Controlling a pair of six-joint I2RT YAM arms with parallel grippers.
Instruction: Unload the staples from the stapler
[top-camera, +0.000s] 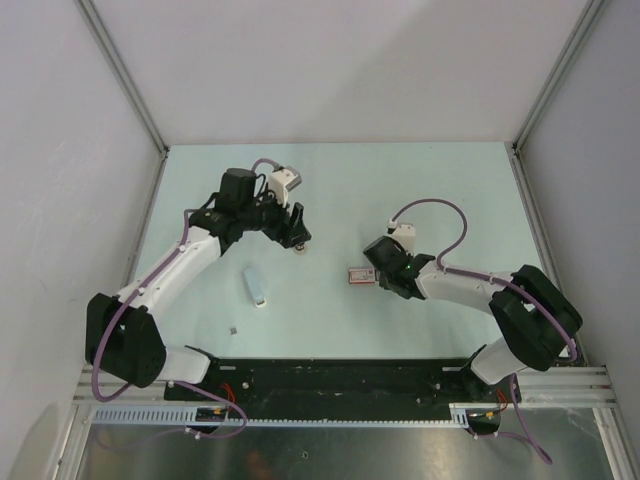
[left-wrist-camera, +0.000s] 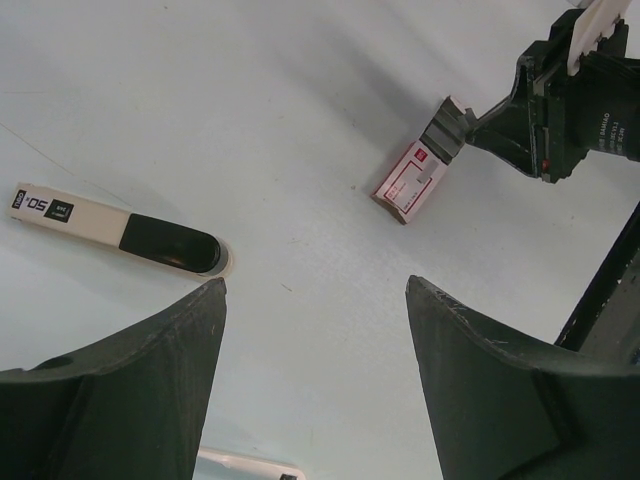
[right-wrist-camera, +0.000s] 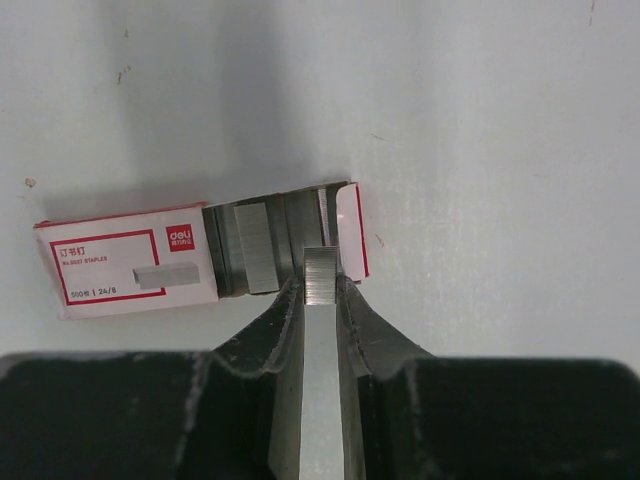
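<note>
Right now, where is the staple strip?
In the right wrist view, the staple strip is pinched in the right gripper, at the open end of the red-and-white box.

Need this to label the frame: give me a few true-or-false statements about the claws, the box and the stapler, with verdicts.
1. The right claw grips a strip of staples. True.
2. The staple box is closed. False: its end flap stands open.
3. The left claw holds the stapler. False: it is open and empty, and the stapler lies apart from it.
4. The right claw is at the box's open end. True.
</note>
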